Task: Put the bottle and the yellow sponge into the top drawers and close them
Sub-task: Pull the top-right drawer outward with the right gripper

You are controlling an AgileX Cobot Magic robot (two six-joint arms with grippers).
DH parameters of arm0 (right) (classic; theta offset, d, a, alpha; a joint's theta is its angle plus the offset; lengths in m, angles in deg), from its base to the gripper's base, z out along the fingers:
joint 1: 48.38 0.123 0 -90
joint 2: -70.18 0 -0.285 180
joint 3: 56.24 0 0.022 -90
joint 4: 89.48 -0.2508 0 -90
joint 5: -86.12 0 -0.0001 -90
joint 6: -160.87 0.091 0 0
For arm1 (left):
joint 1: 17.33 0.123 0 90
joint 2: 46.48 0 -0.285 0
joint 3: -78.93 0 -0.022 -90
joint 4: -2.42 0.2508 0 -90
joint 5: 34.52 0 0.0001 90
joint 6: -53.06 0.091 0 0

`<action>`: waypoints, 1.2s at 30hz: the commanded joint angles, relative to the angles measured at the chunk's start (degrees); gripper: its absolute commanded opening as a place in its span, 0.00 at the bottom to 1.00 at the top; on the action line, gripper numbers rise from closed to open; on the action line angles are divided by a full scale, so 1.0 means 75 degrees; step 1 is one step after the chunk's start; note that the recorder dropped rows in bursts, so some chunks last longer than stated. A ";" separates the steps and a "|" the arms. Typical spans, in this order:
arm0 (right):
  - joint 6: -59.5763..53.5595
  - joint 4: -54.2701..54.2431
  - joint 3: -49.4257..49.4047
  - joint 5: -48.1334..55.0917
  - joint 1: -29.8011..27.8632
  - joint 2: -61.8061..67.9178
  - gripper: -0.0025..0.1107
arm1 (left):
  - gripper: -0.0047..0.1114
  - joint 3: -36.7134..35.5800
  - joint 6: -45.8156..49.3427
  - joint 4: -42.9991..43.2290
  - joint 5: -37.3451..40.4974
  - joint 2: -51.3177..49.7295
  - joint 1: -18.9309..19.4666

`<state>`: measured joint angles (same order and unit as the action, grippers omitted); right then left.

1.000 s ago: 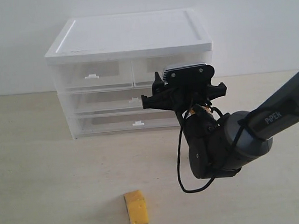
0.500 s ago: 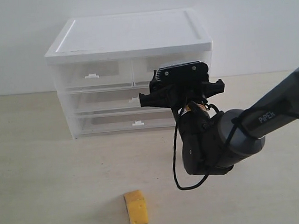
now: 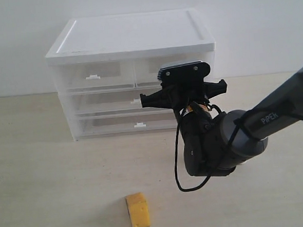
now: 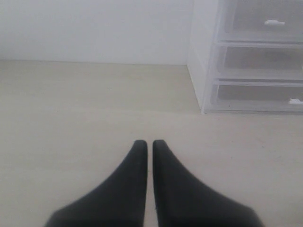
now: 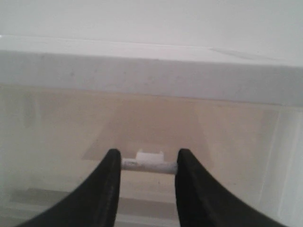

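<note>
Opening step: the right gripper (image 5: pixel 148 153) pinches the handle tab (image 5: pixel 149 166) of the right top drawer (image 5: pixel 236 142), so a straight outward pull seems next; the left gripper (image 4: pixel 149 143) is closed, empty; the yellow sponge (image 3: pixel 138 210) lies well in front of that drawer; bottle unseen.

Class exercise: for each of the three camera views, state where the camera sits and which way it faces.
Exterior: in front of and above the table, facing the drawer cabinet; shows the right arm and yellow sponge.
Left wrist: low over the table, looking past the shut left gripper toward the cabinet's side corner.
Right wrist: close against a top drawer, right gripper pinching its handle tab.
Shared: exterior and left wrist both show the cabinet's drawer fronts.
</note>
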<state>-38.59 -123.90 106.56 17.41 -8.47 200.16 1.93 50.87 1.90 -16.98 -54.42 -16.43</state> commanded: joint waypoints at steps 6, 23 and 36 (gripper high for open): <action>-0.0291 -0.0203 -0.0041 -0.0167 0.0184 -0.0105 0.02 | 0.08 -0.0029 0.0039 -0.0080 -0.0115 0.0021 0.0023; -0.0485 -0.1366 -0.1429 -0.0167 0.1311 -0.1199 0.02 | 0.08 -0.0029 0.0040 -0.0080 -0.0143 0.0021 0.0023; -0.0522 -0.2144 -0.1980 -0.0167 0.2013 -0.1454 0.02 | 0.08 -0.0029 0.0040 -0.0080 -0.0143 0.0021 0.0023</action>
<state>-41.68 -139.18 92.22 15.50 5.27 190.55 1.93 50.87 1.90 -17.43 -54.42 -16.43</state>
